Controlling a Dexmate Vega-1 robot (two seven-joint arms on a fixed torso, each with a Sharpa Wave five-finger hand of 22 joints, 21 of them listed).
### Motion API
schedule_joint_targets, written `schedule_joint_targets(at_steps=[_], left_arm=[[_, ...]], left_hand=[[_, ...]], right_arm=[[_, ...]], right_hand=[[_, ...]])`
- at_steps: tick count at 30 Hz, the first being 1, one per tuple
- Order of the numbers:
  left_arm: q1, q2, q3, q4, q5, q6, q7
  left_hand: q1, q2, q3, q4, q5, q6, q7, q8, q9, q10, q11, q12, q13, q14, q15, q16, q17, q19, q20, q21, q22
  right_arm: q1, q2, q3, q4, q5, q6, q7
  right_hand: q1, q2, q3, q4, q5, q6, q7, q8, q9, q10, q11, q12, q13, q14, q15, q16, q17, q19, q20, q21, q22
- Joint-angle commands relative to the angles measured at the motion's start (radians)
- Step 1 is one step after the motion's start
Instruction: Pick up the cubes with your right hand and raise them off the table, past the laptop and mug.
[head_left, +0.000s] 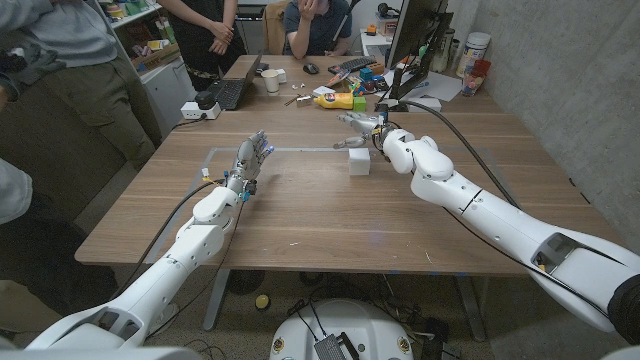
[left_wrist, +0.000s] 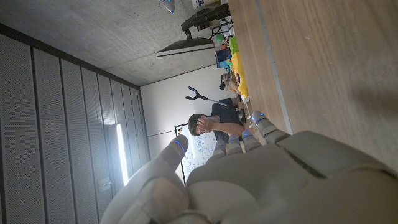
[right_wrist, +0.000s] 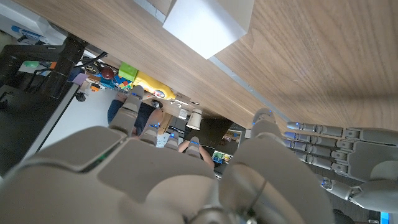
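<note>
Office or lab: laptop (head_left: 232, 90), monitor (head_left: 415, 40), cluttered wooden table (head_left: 300, 215).

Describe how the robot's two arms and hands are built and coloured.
Both arms have smooth white rounded shells with dark seams at the joints, each trailed by a black cable. The left hand and right hand are pale grey, with segmented metallic fingers and small blue accents at the tips.

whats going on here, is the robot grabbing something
Not yet. A white cube sits on the wooden table, untouched. The right hand hangs just behind it, fingers apart, holding nothing. The left hand waits off to the side, fingers forward, also holding nothing. Behind, a laptop and mug sit among clutter, with people standing and sitting beyond the table.
</note>
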Motion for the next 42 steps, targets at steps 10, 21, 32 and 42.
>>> schedule_joint_targets(at_steps=[10,21,32,42], left_arm=[[-0.003,0.0,0.0,0.006,-0.003,0.004,-0.002],[0.004,0.001,0.0,-0.008,0.001,0.005,0.008],[0.011,0.004,0.003,-0.024,0.004,0.009,0.013],[0.024,0.01,-0.001,-0.044,0.007,0.01,0.025]], left_hand=[[-0.012,0.066,0.003,0.003,0.005,-0.008,0.002,0.003,0.005,-0.011,0.0,0.004,0.002,-0.009,0.002,0.005,0.002,-0.003,0.004,-0.004,0.006],[-0.013,0.065,0.003,0.003,0.005,-0.007,0.003,0.003,0.005,-0.011,0.001,0.004,0.002,-0.009,0.001,0.005,0.002,-0.001,0.004,-0.006,0.006],[-0.014,0.066,0.003,0.003,0.006,-0.007,0.004,0.003,0.005,-0.01,0.002,0.004,0.002,-0.01,0.0,0.004,0.002,0.0,0.005,-0.008,0.006],[-0.015,0.067,0.003,0.004,0.006,-0.006,0.005,0.003,0.005,-0.01,0.003,0.005,0.002,-0.009,0.002,0.005,0.002,0.001,0.006,-0.01,0.006]], right_arm=[[0.03,0.01,-0.024,0.041,-0.016,0.037,0.087],[0.048,-0.005,-0.042,0.056,-0.032,0.064,0.152],[0.065,0.003,-0.054,0.089,-0.043,0.083,0.19],[0.089,0.011,-0.071,0.115,-0.055,0.097,0.259]], right_hand=[[0.019,0.001,-0.003,0.0,0.016,0.001,-0.001,0.01,0.004,-0.02,-0.014,0.009,0.003,0.007,-0.009,0.007,0.003,0.001,-0.004,-0.002,0.003],[0.033,0.007,-0.001,-0.002,0.021,0.008,-0.002,0.014,0.004,-0.023,-0.015,0.009,0.003,0.011,-0.013,0.009,0.003,0.014,-0.008,0.003,0.003],[0.085,0.02,0.004,-0.01,0.034,0.024,-0.002,0.024,0.007,-0.017,0.016,0.013,0.004,0.051,-0.017,0.019,0.002,0.084,-0.01,0.021,0.004],[0.149,0.037,0.011,-0.017,0.042,0.039,-0.003,0.029,0.011,-0.014,0.026,0.015,0.005,0.082,-0.024,0.02,0.002,0.18,-0.011,0.04,0.006]])
